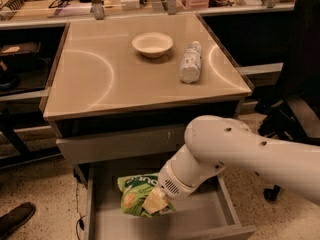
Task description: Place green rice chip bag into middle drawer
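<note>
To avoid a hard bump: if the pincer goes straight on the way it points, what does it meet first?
Probably the floor of the middle drawer, below the green rice chip bag that the pincer holds; the gap is unclear.

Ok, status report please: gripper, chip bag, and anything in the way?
Gripper low over the middle drawer, shut on the green rice chip bag. Bag not yet released. Bowl and white bottle up on the tabletop, not in the way.

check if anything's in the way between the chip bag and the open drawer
Nothing visible. The claw holds the chip bag right over the open drawer, with only bare drawer floor showing around it.
</note>
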